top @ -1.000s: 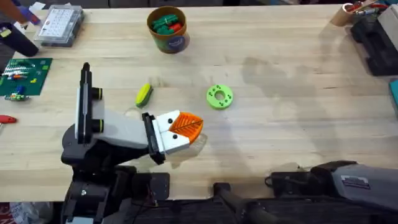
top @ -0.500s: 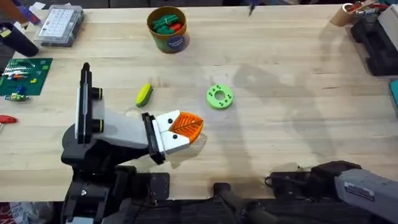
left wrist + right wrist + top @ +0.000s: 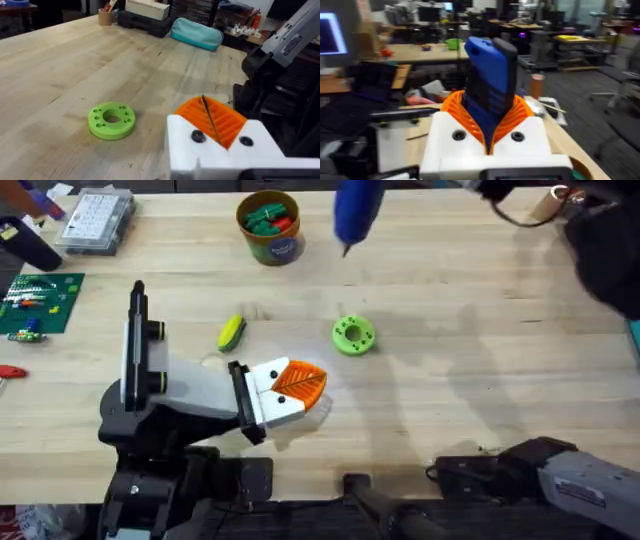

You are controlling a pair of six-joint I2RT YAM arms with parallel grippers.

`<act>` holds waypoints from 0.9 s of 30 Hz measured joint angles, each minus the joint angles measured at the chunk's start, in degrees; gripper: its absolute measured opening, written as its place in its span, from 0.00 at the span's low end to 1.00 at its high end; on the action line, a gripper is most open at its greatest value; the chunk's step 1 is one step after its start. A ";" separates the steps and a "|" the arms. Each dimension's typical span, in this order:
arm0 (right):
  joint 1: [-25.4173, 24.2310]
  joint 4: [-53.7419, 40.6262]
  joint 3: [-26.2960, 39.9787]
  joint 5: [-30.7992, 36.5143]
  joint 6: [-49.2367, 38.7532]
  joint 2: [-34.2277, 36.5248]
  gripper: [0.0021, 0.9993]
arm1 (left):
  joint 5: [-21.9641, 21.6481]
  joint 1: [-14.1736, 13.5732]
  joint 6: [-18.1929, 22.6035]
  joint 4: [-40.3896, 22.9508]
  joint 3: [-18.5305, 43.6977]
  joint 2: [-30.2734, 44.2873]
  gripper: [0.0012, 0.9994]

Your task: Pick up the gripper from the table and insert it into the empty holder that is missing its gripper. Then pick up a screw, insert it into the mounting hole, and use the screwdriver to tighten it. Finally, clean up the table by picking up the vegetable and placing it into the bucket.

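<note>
The blue screwdriver (image 3: pixel 357 208) hangs over the far table just right of the bucket (image 3: pixel 270 227), its thin bit pointing down. My right gripper (image 3: pixel 490 107) is shut on the screwdriver (image 3: pixel 490 75), orange pads on both sides. The holder (image 3: pixel 190 392), a white-and-grey arm with yellow-green rings, lies at the near left and is my left arm. Its black end plate carries a white block with both orange ribbed gripper fingers (image 3: pixel 298 382) in place. My left gripper (image 3: pixel 212 117) is shut with nothing between the pads. The yellow vegetable (image 3: pixel 232 332) lies beyond the holder.
A green disc with holes (image 3: pixel 353 335) (image 3: pixel 111 119) lies just beyond the left gripper. The bucket holds green and red pieces. A clear parts box (image 3: pixel 95 220) and a green board (image 3: pixel 38 302) sit far left. My right arm (image 3: pixel 600 240) looms dark at the upper right.
The screwdriver has come into view from the far edge, moving left and nearer, and the dark right arm now looms at the upper right. The left arm has not moved.
</note>
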 joint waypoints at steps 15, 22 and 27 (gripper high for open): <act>11.52 14.57 -5.18 -1.20 8.44 0.00 0.02 | 0.00 0.00 0.00 0.00 0.00 0.00 0.00; 14.25 15.02 -6.90 -1.39 8.66 0.02 0.02 | 0.01 0.00 0.00 0.00 0.00 0.00 0.00; 15.79 15.07 -6.96 -1.39 8.61 0.02 0.02 | 0.00 0.00 0.00 0.00 0.00 0.00 0.00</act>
